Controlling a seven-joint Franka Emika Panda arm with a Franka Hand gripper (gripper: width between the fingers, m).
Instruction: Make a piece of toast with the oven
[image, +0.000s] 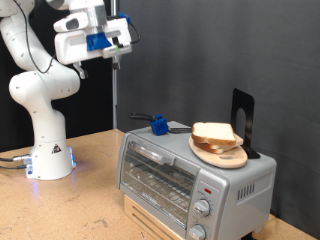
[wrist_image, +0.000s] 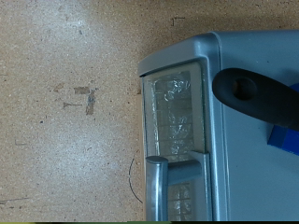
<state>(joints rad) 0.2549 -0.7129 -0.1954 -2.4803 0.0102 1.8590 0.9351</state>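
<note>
The silver toaster oven (image: 190, 175) stands on a wooden base at the exterior view's lower right, with its glass door shut. Two stacked slices of bread lie on a round wooden plate (image: 222, 153) on top of the oven. My gripper (image: 121, 42) hangs high above the table at the exterior view's top, well to the left of and above the oven, with nothing seen between its fingers. The wrist view looks down on the oven's door (wrist_image: 177, 107) and its handle (wrist_image: 159, 185); the fingers do not show there.
A blue tool with a black handle (image: 157, 123) lies on the oven's top; it also shows in the wrist view (wrist_image: 248, 89). A black stand (image: 243, 115) rises behind the plate. Two knobs (image: 203, 208) sit on the oven's front. The wooden table (image: 70, 205) spreads to the left.
</note>
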